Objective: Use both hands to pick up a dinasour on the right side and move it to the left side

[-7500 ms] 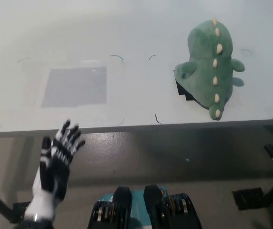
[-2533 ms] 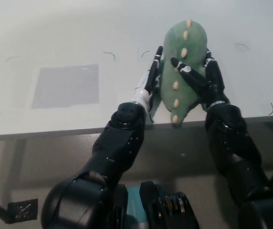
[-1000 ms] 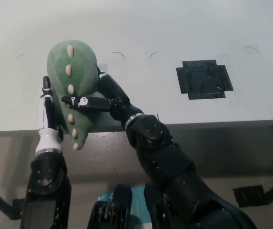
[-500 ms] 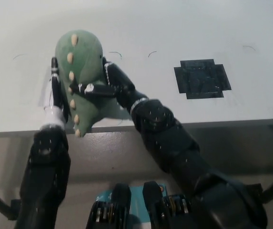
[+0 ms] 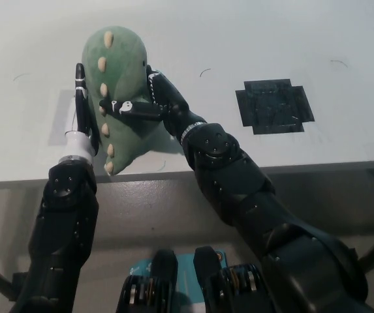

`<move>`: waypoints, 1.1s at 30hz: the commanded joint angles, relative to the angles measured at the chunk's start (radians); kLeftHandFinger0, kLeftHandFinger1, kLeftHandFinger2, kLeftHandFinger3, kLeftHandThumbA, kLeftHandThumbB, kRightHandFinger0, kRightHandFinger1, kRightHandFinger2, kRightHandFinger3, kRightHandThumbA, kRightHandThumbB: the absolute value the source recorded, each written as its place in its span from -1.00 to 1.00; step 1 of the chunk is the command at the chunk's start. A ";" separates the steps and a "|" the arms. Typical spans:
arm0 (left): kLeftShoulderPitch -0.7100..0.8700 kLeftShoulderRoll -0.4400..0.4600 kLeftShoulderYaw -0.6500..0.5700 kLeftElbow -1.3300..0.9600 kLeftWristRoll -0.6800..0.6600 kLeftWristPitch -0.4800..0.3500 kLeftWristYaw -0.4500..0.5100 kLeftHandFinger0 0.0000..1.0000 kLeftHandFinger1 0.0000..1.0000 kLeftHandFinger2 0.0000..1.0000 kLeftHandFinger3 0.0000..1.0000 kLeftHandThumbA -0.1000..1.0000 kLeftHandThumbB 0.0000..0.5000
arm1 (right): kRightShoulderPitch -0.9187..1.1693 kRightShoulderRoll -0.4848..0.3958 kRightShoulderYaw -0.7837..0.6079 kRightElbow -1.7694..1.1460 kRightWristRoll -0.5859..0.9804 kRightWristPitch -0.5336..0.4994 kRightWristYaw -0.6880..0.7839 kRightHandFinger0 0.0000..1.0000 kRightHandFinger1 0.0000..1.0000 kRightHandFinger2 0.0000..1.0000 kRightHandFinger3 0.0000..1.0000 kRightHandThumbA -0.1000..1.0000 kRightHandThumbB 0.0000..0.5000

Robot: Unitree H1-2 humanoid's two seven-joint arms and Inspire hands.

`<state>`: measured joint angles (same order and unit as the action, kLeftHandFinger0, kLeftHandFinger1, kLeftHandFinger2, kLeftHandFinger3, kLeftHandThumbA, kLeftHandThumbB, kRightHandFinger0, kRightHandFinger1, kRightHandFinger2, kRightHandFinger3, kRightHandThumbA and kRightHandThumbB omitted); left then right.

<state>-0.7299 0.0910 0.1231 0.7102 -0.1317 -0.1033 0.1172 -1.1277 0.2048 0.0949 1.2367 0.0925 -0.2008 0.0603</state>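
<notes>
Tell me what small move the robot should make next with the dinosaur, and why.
Probably lower it the last bit onto the table and then let go. The green dinosaur is pressed between the left hand and the right hand, already over the left side and the grey patch, well away from the black mark.

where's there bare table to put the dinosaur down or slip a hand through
Bare table lies between the dinosaur and the black mat, behind both, and left of the dinosaur. It is crowded at the dinosaur, where the left hand and right hand clasp it.
</notes>
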 commanded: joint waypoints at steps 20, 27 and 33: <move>0.026 0.238 0.124 -0.181 -0.077 0.010 -0.113 1.00 1.00 1.00 1.00 1.00 0.50 | 0.124 -0.234 -0.085 -0.552 0.031 0.133 0.062 1.00 1.00 1.00 1.00 1.00 -0.68; 0.050 0.294 0.136 -0.277 -0.103 0.057 -0.142 1.00 1.00 1.00 1.00 1.00 0.56 | 0.150 -0.326 -0.109 -0.662 0.046 0.180 0.104 1.00 1.00 1.00 1.00 1.00 -0.79; 0.105 0.330 0.140 -0.438 -0.113 0.106 -0.169 1.00 1.00 1.00 1.00 1.00 0.61 | 0.209 -0.379 -0.120 -0.766 0.053 0.191 0.123 1.00 1.00 1.00 1.00 1.00 -0.69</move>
<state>-0.6359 0.3740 0.2533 0.3679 -0.2163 -0.0395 -0.0090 -0.9120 -0.1462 -0.0043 0.5481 0.1122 -0.0286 0.1446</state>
